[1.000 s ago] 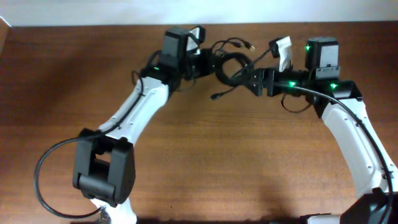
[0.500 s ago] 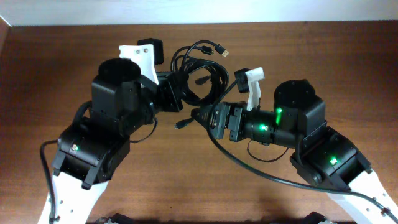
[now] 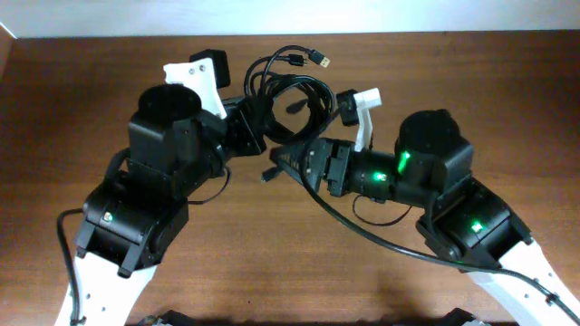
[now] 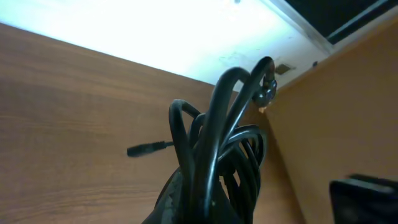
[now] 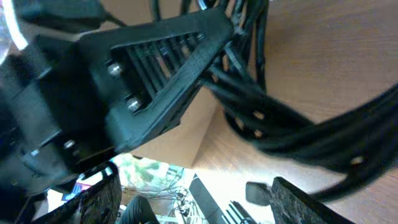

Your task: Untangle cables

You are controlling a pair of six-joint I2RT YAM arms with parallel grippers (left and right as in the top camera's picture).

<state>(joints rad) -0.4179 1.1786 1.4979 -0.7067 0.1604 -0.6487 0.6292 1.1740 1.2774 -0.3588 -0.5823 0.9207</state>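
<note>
The cables (image 3: 292,89) are a black coiled bundle held up above the wooden table, with a USB plug (image 3: 319,60) sticking out at the top and a small plug (image 3: 270,174) hanging below. My left gripper (image 3: 256,124) is shut on the bundle's left side; in the left wrist view the loops (image 4: 214,155) rise straight out of its jaws (image 4: 208,208). My right gripper (image 3: 290,161) is open just below and right of the bundle. In the right wrist view its fingers (image 5: 199,205) are spread wide, with the cables (image 5: 292,137) ahead of them, not between them.
Both arms are raised high over the wooden table (image 3: 272,272). The left gripper's black finger (image 5: 161,68) fills the right wrist view close ahead. A thick robot cable (image 3: 362,234) loops under the right arm. The white wall (image 3: 91,16) borders the table's far edge.
Over the last second both arms rose toward the camera, lifting the bundle higher above the table. In the last half second the bundle shifted slightly up and the right gripper moved closer under it.
</note>
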